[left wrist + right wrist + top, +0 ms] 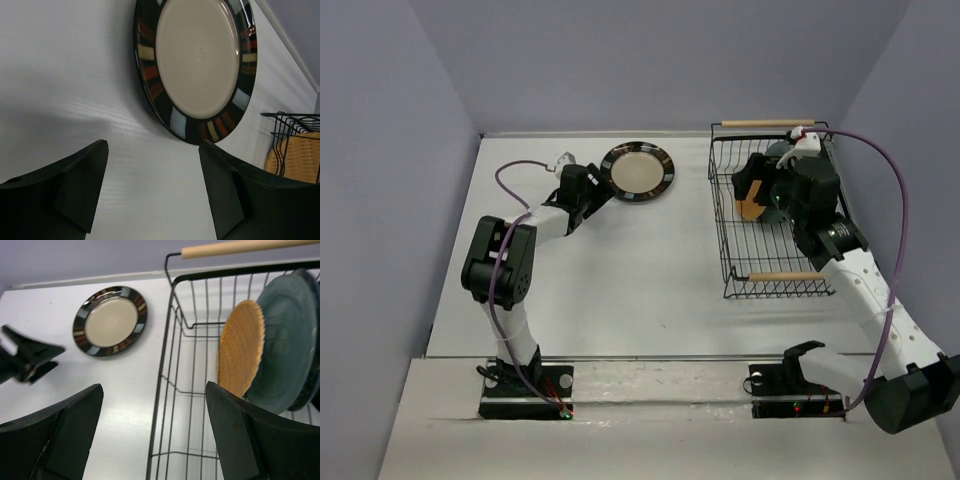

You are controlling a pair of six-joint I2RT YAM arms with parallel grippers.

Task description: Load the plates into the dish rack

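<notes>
While left gripper (152,150) gapes near striped plate (197,55); right gripper (152,390) — apart — over dish rack (760,276)

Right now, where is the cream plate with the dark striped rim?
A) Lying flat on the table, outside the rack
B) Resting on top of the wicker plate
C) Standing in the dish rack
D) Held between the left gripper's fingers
A: the striped plate lies flat on the table, apart from the dish rack, and the open left gripper just short of it holds nothing.
</notes>
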